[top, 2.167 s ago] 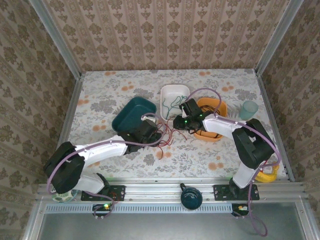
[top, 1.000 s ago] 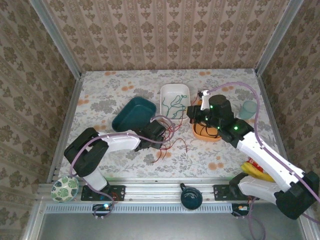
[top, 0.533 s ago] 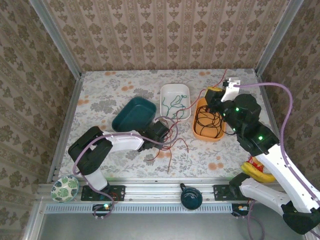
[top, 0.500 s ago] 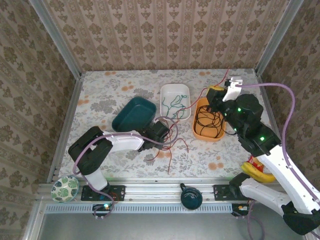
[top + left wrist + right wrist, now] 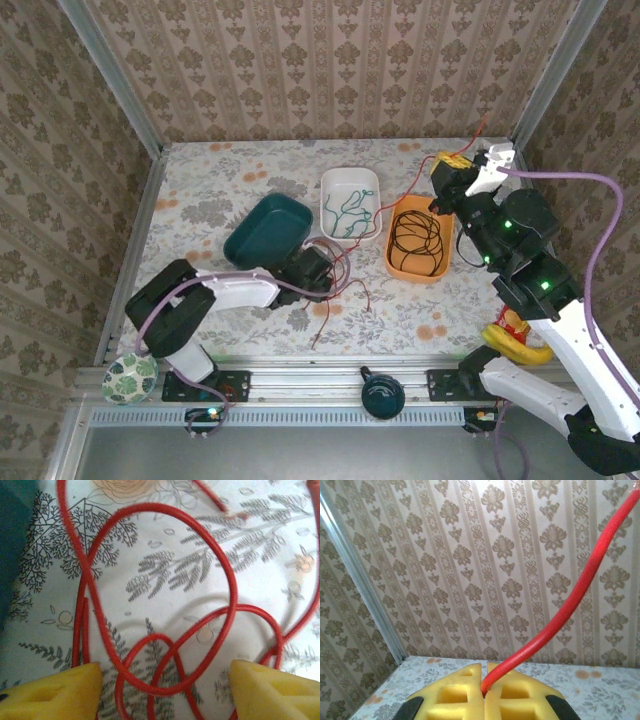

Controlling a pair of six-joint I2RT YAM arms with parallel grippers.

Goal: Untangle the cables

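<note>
From above, the raised right gripper [image 5: 452, 178] is clenched on a thin red cable [image 5: 322, 330] trailing to the left gripper [image 5: 326, 276], low on the floral surface [image 5: 220, 190]. A coiled black cable [image 5: 418, 235] lies in the orange tray [image 5: 444, 262], and a green cable [image 5: 349, 212] in the white tray [image 5: 335, 180]. In the left wrist view, the yellow pads [image 5: 50, 690] stand released, with red loops between them. In the right wrist view, the pads press together on the red cable.

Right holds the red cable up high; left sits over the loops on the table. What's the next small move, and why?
Probably shut the left gripper on the red cable where its loops lie between the open jaws. The right gripper is clamped on what looks like the same cable, raised, so anchoring here should let a pull open the loops.
</note>
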